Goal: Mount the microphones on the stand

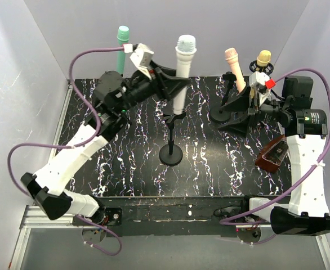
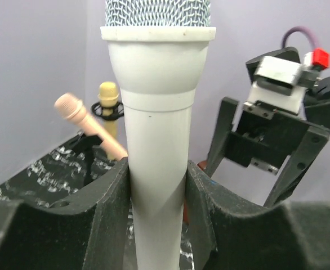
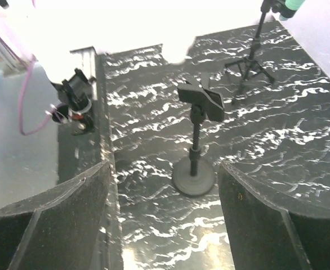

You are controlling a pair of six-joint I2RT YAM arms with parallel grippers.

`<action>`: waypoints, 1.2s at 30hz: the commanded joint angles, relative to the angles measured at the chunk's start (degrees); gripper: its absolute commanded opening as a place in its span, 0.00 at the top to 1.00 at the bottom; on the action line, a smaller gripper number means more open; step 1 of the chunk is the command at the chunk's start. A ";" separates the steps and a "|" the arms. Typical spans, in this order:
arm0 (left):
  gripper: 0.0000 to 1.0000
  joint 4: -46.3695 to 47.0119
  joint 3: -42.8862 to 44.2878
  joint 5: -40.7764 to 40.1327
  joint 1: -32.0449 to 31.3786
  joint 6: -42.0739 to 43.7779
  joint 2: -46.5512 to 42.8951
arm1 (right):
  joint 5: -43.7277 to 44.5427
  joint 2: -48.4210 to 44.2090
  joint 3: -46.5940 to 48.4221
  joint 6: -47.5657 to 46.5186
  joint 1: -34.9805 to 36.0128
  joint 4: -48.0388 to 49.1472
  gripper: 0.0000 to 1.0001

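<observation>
Top external view showed the teal microphone (image 1: 123,35) seated upright on its tripod stand (image 3: 249,67) at the far left of the table (image 1: 210,174). Just right of it, the left gripper (image 1: 175,84) was clamped on the white microphone (image 1: 184,53) below the head. It held the microphone head up, evidently to pass it to the right gripper. The left wrist view confirmed both pads (image 2: 111,214) pressed against the barrel.

The empty stand (image 1: 171,153) stood at centre table. The right wrist view showed its clip (image 3: 201,98) vacant, so the white microphone was judged already lifted off it.

Further right, the pink microphone (image 1: 233,59) leaned on a round-based stand (image 1: 221,115). The yellow microphone (image 1: 263,58) sat upright in a black ring mount (image 2: 110,111).

The right gripper (image 1: 241,115) hung close beside those two, jaws wide apart and holding nothing — judged to be about to take the white microphone.
</observation>
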 commanded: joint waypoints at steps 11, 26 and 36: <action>1.00 20.16 10.27 -24.61 -19.94 4.48 16.32 | 3.76 0.39 -2.00 54.42 2.76 44.06 0.21; 1.00 28.95 6.50 -32.96 -22.58 0.97 16.23 | 5.10 -0.05 -11.40 71.52 2.84 61.16 0.21; 1.00 32.56 5.97 -36.74 -22.93 -0.88 17.99 | 2.72 0.56 -21.43 95.48 3.46 94.26 0.27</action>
